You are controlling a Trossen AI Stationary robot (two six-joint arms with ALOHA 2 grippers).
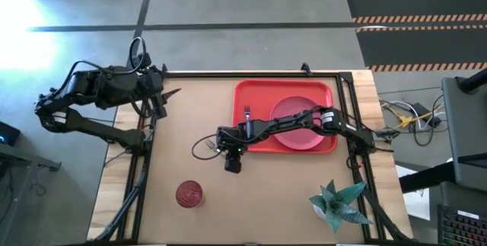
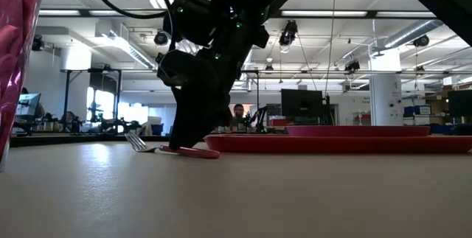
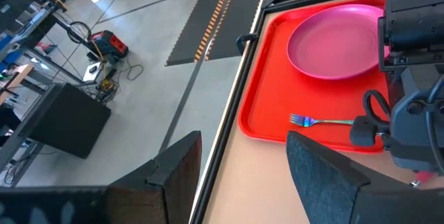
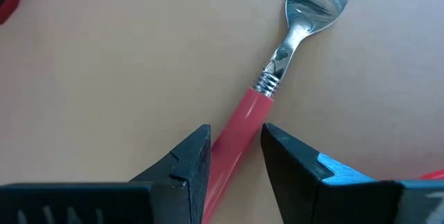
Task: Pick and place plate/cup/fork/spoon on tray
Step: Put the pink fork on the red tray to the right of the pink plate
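The left hand (image 1: 173, 92) waits at the desk's (image 1: 190, 124) far left edge, its fingers (image 3: 173, 172) apart and holding nothing. The cup (image 1: 189, 194) stands near the front edge. The right hand (image 1: 232, 162) is down on the desk just beside the tray (image 1: 251, 94), its fingers open around the fork's (image 4: 277, 64) pink handle. A second utensil (image 1: 246, 113) and the plate (image 1: 295, 113) lie on the tray. A plant (image 1: 335, 204) stands at the front right.

Pink plate (image 1: 295, 120) on red tray (image 1: 251, 94); red-handled fork (image 4: 277, 71) flat on table.
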